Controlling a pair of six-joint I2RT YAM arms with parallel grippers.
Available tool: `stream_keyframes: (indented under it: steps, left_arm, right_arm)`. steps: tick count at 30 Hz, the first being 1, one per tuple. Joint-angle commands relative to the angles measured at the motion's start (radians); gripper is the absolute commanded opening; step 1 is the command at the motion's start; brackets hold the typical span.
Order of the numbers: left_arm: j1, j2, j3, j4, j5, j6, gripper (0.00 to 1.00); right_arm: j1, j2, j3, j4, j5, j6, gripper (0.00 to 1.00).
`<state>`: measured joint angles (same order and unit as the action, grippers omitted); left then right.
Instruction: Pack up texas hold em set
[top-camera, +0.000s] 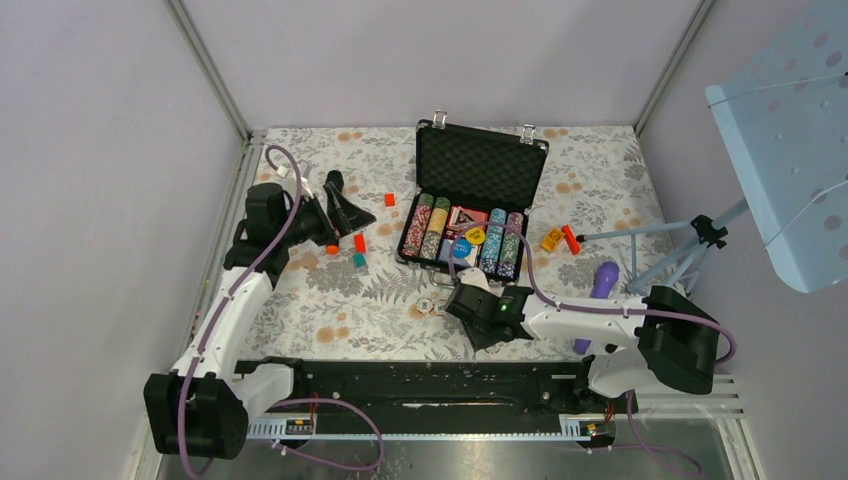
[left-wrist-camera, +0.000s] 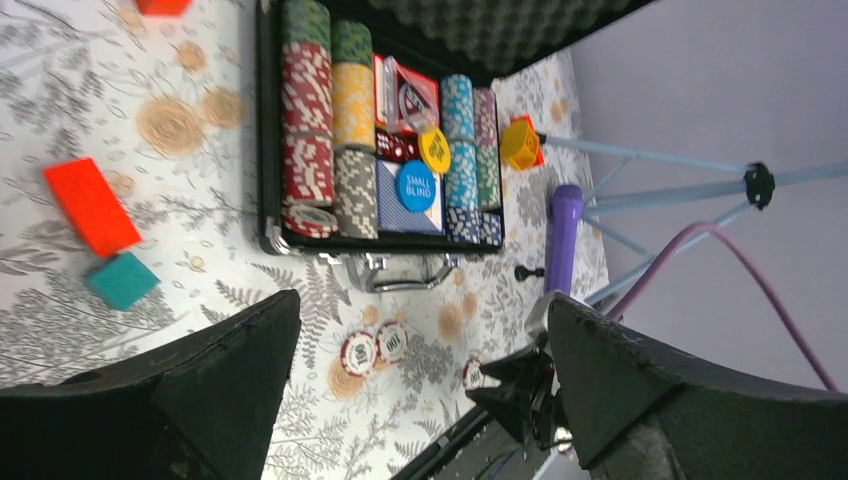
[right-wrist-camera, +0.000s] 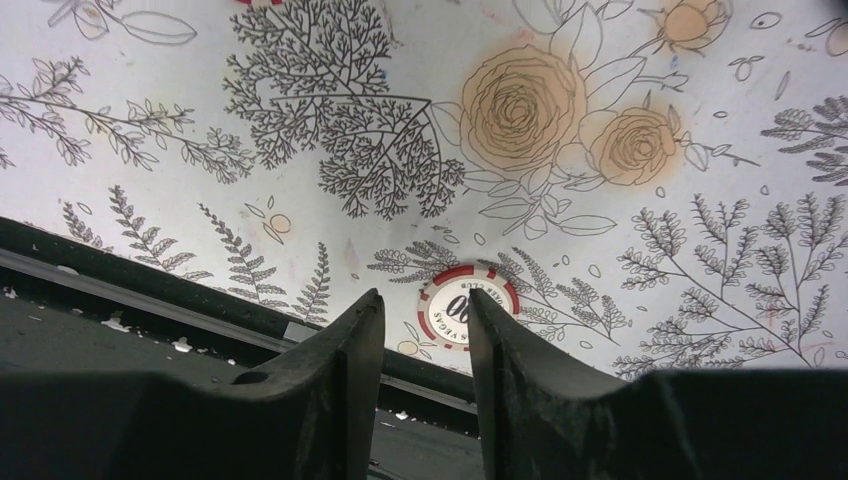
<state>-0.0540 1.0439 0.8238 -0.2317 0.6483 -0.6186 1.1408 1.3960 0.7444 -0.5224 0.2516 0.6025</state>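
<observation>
One chip (right-wrist-camera: 467, 305) flat, front of case (top-camera: 480, 165) | just beyond right gripper (right-wrist-camera: 425, 300), jaws narrowly apart, holding nothing | left gripper (left-wrist-camera: 420, 310) wide apart, farther off

A flowery tabletop (top-camera: 340, 300) is seen. On it are laid an open black briefcase (top-camera: 480, 165), loose poker chips (top-camera: 427, 305), a red block (top-camera: 359, 242), a teal block (top-camera: 358, 259) and a microphone (top-camera: 340, 212).

Looks like a robot lab test cell. Plain lilac wall panels (top-camera: 420, 60) w/ bare metal corner posts (top-camera: 212, 75) box in one table w/ a floral cloth (top-camera: 340, 300). Left arm (top-camera: 225, 310) & right arm (top-camera: 590, 320) bolted to a black rail (top-camera: 420, 385), purple cables (top-camera: 280, 215) exposed. Tripod (top-camera: 690, 245) w/ pale-blue perforated board (top-camera: 790, 130) at the right side.
</observation>
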Motion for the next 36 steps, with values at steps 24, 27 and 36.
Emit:
stream_keyframes:
  steps: [24, 27, 36]
  left_arm:
    - [-0.087, 0.017, 0.029, 0.008, 0.005, 0.000, 0.94]
    - [-0.087, 0.013, 0.029, 0.007, 0.004, 0.005, 0.94]
    - [-0.087, 0.018, 0.026, 0.006, 0.005, 0.001, 0.94]
  right_arm:
    - [-0.061, -0.005, -0.046, -0.022, -0.038, 0.075, 0.75]
    - [-0.061, 0.003, -0.065, -0.005, -0.064, 0.099, 0.71]
    - [-0.061, 0.007, -0.109, 0.027, -0.100, 0.141, 0.59]
